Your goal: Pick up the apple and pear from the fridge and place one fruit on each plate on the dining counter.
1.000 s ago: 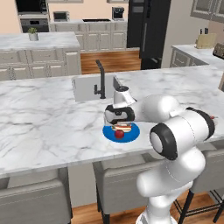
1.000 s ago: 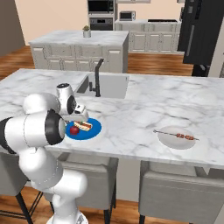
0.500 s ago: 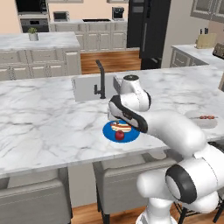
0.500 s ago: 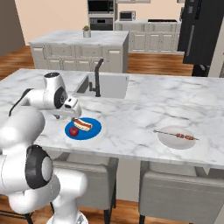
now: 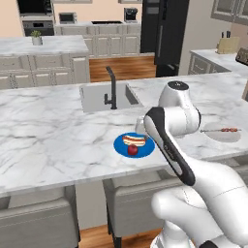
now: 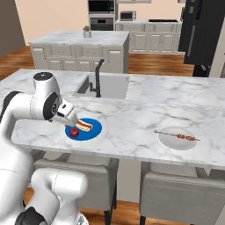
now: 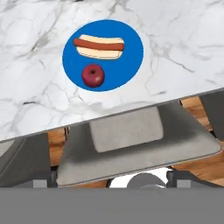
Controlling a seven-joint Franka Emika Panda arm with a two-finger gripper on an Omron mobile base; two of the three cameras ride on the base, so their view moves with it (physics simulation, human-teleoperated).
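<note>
The red apple [image 7: 92, 75] lies free on the bright blue plate [image 7: 127, 65], beside a hot dog [image 7: 99, 47]. Both rest on the marble dining counter [image 7: 183, 39], close to its front edge. My gripper [image 7: 112, 176] is open, raised above the front edge and drawn back from the plate, with nothing between its fingers. From the right base the gripper [image 6: 70, 119] hangs just left of the blue plate [image 6: 93, 129] and the apple [image 6: 74, 132]. The pale plate [image 6: 173, 141] sits further right and carries a skewer. The black fridge [image 6: 202, 30] stands far behind. The pear is out of view.
A sink [image 5: 99, 97] with a black faucet [image 5: 112, 89] is set into the counter behind the blue plate [image 5: 121, 144]. Grey stools [image 7: 135, 140] stand tucked under the counter's front edge. My own arm [image 5: 167, 131] crosses in front of the plate's right side.
The hand has lifted off the blue plate and drawn back toward the counter's front edge, its fingers spreading wider. The apple stays on the plate.
</note>
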